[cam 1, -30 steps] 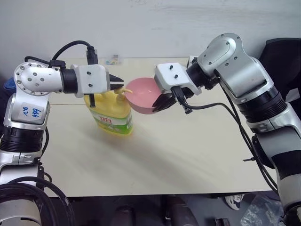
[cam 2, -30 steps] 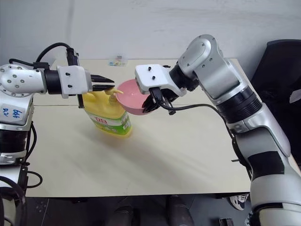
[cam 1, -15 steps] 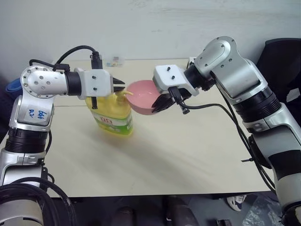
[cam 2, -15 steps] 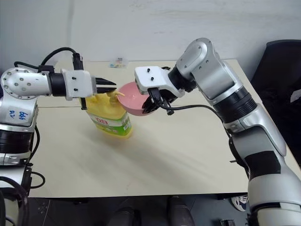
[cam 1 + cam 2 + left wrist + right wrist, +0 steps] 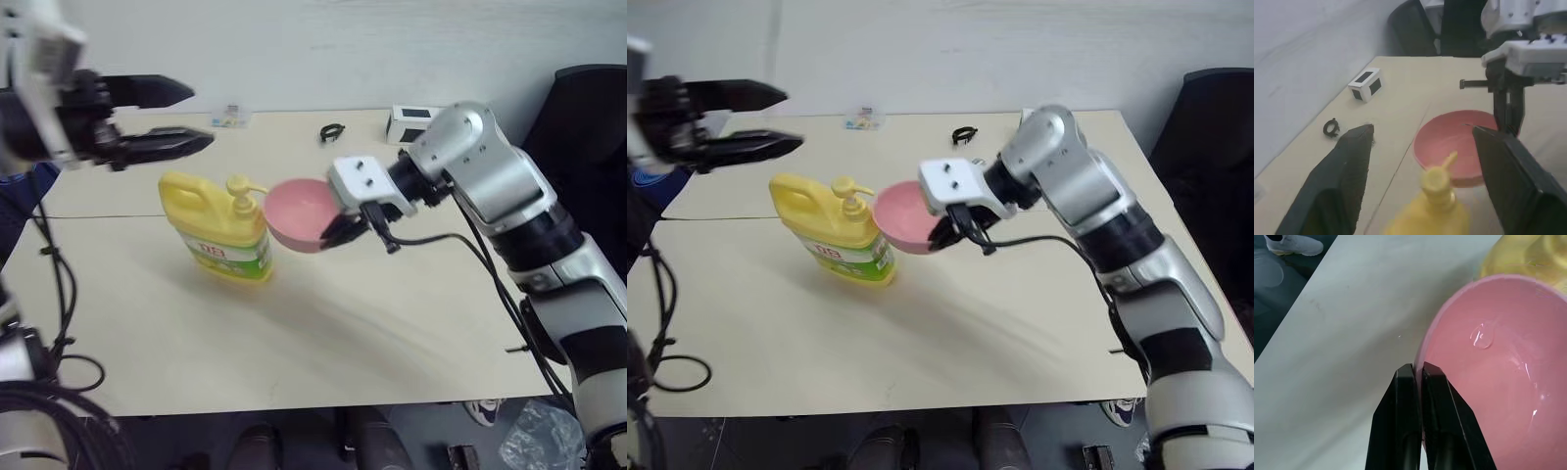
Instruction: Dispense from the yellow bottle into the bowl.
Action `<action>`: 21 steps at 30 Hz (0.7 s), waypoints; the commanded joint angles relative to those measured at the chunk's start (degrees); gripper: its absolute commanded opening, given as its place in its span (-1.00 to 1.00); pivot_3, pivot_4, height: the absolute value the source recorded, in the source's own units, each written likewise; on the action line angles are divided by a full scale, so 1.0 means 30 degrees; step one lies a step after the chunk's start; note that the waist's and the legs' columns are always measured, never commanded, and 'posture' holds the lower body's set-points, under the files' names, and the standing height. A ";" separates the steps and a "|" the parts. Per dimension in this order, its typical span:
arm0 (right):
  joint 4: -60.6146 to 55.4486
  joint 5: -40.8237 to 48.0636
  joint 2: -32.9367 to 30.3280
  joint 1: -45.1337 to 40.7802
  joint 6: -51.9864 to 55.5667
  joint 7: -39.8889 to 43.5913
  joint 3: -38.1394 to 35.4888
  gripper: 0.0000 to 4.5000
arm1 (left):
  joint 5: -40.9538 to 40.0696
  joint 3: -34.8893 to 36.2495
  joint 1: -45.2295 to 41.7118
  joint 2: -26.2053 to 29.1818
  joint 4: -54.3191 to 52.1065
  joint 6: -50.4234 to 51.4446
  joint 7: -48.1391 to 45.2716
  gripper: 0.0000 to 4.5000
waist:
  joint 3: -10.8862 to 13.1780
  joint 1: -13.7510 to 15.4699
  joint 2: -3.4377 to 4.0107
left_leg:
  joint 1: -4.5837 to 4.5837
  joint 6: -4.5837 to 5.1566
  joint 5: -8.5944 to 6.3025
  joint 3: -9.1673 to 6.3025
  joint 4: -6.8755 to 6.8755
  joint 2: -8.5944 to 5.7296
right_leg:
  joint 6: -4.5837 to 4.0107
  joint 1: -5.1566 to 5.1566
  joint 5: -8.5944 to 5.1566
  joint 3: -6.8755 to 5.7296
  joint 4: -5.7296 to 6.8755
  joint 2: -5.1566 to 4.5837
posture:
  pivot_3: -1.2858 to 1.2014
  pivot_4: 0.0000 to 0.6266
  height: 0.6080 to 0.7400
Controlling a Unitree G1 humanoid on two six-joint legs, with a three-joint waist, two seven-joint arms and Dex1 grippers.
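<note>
The yellow bottle [image 5: 220,233] stands upright on the table, its pump top [image 5: 1437,177] pointing toward the bowl. My right gripper [image 5: 338,231] is shut on the rim of the pink bowl [image 5: 297,212] and holds it tilted in the air, just beside the pump spout. In the right wrist view a clear drop [image 5: 1481,336] lies inside the bowl [image 5: 1498,382], and the fingers [image 5: 1408,431] pinch the rim. My left gripper [image 5: 201,117] is open, raised above and to the left of the bottle, touching nothing.
A white box with black marks [image 5: 415,120], a black ring [image 5: 333,132] and a small item [image 5: 231,118] lie near the table's far edge. A black chair [image 5: 588,108] stands at the right. The tabletop [image 5: 372,333] in front of the bottle is bare.
My left gripper has opened and pulled up and to the left, away from the pump top. The right gripper has lowered the bowl slightly. The camera view has shifted.
</note>
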 commanded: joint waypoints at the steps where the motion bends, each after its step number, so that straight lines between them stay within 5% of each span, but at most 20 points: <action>1: -0.2220 0.0264 -0.0226 0.2115 -0.0083 -0.1383 -0.1552 -1.00 | -0.2463 0.4251 0.2644 0.1407 -0.3265 0.3112 -0.0052 0.75 | 0.0004 0.0025 -0.0007 | 0.0000 0.0006 -0.0003 -0.0001 0.0010 -0.0005 | 0.0003 0.0008 0.0001 0.0002 -0.0002 -0.0002 | 0.03 -0.52 1.00; 7: -0.3979 -0.2419 -0.0181 0.7467 -0.3284 -0.6195 -0.2347 -1.00 | -0.3706 1.2363 1.2811 0.1930 -0.9312 0.6522 -0.3538 0.75 | 0.0034 0.0085 -0.0068 | 0.0077 0.0067 -0.0024 0.0013 0.0026 -0.0033 | 0.0019 0.0060 0.0011 0.0036 0.0016 0.0009 | 0.03 -0.52 1.00; 12: -0.3688 -0.3712 -0.0005 0.9646 -0.4411 -0.7872 -0.2151 -1.00 | -0.1924 1.6105 2.0057 0.0466 -1.1166 0.4584 -0.4985 0.75 | 0.0052 0.0122 -0.0102 | 0.0216 0.0015 -0.0001 0.0013 0.0009 -0.0055 | -0.0102 0.0116 -0.0058 0.0042 0.0024 0.0046 | 0.03 -0.52 1.00; 18: -0.1205 -0.5470 0.0232 1.0144 -0.6600 -0.8734 -0.1388 -1.00 | -0.2367 1.6635 2.1648 -0.0638 -1.0719 0.2996 -0.4023 0.75 | 0.0068 0.0139 -0.0132 | 0.0481 0.0018 -0.0020 -0.0079 -0.0051 -0.0024 | -0.0351 0.0393 -0.0200 0.0063 0.0004 0.0074 | 0.03 -0.52 1.00; 21: -0.0367 -0.5391 0.0303 1.0127 -0.6427 -0.8216 -0.1461 -0.68 | -0.2820 1.6508 2.1487 -0.0592 -0.9929 0.2813 -0.3478 0.76 | 0.0070 0.0129 -0.0135 | 0.0491 0.0019 -0.0028 -0.0076 -0.0054 -0.0024 | -0.0314 0.0402 -0.0179 0.0079 0.0006 0.0069 | 0.03 -0.52 1.00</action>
